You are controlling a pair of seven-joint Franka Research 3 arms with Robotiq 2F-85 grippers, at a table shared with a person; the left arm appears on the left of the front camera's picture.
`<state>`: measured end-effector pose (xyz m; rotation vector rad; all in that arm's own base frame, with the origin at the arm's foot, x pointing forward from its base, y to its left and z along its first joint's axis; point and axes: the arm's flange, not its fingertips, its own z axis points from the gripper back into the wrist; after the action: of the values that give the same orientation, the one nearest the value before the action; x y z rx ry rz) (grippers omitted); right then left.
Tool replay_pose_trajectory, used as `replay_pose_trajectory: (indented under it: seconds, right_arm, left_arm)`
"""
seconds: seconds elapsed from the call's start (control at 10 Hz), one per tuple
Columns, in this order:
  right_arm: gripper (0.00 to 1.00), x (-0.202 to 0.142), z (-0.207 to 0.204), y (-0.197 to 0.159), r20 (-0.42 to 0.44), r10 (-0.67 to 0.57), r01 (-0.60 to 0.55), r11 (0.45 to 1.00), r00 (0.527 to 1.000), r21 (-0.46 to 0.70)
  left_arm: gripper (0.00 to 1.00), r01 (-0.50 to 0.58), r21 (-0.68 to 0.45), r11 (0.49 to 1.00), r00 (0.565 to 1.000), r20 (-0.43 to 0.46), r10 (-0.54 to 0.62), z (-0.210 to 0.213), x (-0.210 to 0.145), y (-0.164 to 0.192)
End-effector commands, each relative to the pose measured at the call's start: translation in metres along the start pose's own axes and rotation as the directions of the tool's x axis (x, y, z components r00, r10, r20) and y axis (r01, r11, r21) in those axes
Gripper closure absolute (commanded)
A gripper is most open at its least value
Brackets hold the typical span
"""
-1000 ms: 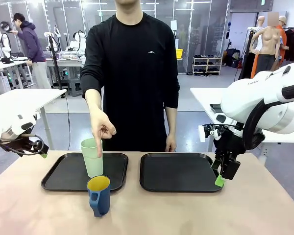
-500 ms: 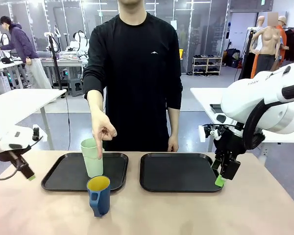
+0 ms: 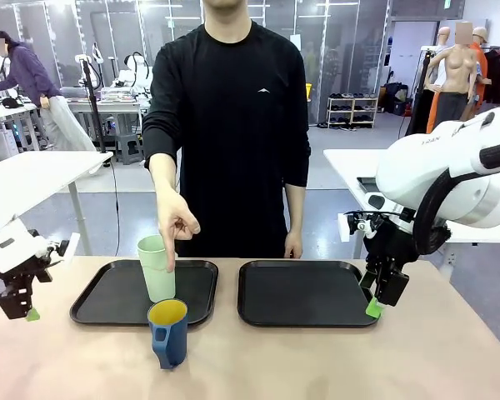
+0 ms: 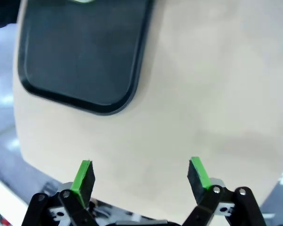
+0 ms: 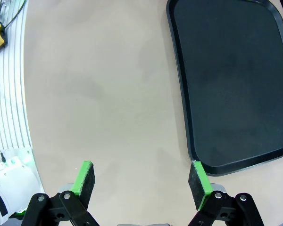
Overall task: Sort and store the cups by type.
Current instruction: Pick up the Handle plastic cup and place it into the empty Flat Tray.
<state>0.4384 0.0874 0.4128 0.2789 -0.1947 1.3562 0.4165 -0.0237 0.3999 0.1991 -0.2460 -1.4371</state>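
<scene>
While the left tool (image 3: 27, 314) hangs over the left edge of the surface (image 3: 317, 358), its jaws are spread wide with nothing between them. The left wrist view shows that clearly: both green pads (image 4: 85, 174) apart over bare tabletop, with one corner of the left tray (image 4: 85, 61) beyond them.

Moving right, the left tray (image 3: 108, 292) is a black one lying flat on the far half of the surface. The mint-green tumbler (image 3: 157, 271) stands upright on it, toward the tray's right side and close to its near rim. The person's hand (image 3: 177, 221) comes down from the far side with a finger pointing at the tumbler's rim. I honestly can't tell if it's touching or just hovering there.

The blue mug (image 3: 168, 333) with the yellow inside is off the tray, upright on the surface just on the near side of the left tray's near rim. It sits right in front of the tumbler, handle turned toward the near side.

Next over, the right tray (image 3: 304, 293) is the same black kind, sitting beside the left one with a small gap between them.

The right tool (image 3: 372, 308) sits low by that tray's near right corner. Its jaws are also wide open and holding nothing. The right wrist view has the pads over bare surface, with the tray's corner just beside one finger (image 5: 200, 181).
</scene>
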Motion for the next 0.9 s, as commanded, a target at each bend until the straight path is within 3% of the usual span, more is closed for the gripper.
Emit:
replay_pose_trajectory:
  seconds: [0.0,0.2,0.3,0.8]
  right_arm:
    - [0.00,-0.002,0.000,0.002,0.006,-0.003,0.003,1.000,1.000,-0.012]
    - [0.00,-0.002,0.000,0.002,0.006,-0.003,0.003,1.000,1.000,-0.012]
    - [0.00,-0.002,0.000,0.002,0.006,-0.003,0.003,1.000,1.000,-0.012]
    - [0.00,-0.002,0.000,0.002,0.006,-0.003,0.003,1.000,1.000,-0.012]
  left_arm:
    - [0.00,0.096,-0.030,0.995,0.995,-0.001,-0.096,-0.005,-0.007,-0.018]
    - [0.00,0.107,-0.084,0.991,0.994,-0.025,-0.110,-0.010,-0.006,-0.020]
    - [0.00,0.100,-0.031,0.995,0.995,-0.005,-0.100,-0.004,0.000,-0.004]
    - [0.00,0.100,-0.031,0.995,0.995,-0.005,-0.100,-0.004,0.000,-0.004]
